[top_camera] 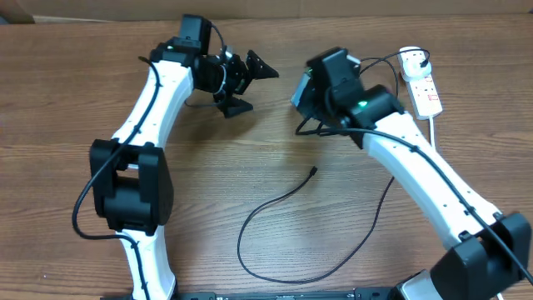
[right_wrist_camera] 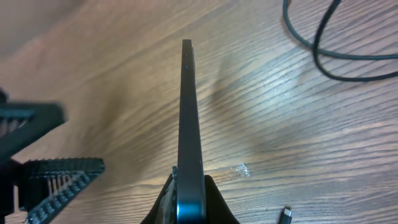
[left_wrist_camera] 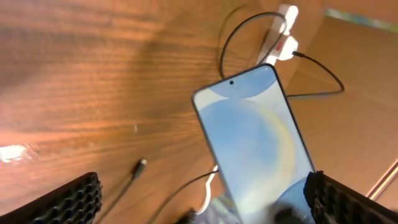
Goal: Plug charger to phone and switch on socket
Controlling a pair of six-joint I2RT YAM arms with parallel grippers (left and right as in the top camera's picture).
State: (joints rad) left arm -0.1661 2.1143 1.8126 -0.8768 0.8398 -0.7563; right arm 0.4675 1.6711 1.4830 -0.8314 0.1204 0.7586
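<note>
You have the phone (right_wrist_camera: 188,118) pinched at 1 end by the right gripper (right_wrist_camera: 189,202), jaws clamped on its 2 faces, held on edge over the table (top_camera: 250,167), far centre. Pale blue screen faces the left gripper (top_camera: 254,87), just left of it; those jaws stand wide apart, holding nothing. The charger (top_camera: 275,208) lies in a loose loop nearer you, plug tip (top_camera: 313,171) free on the wood. The socket (top_camera: 422,83) sits far right, white cord trailing near.
</note>
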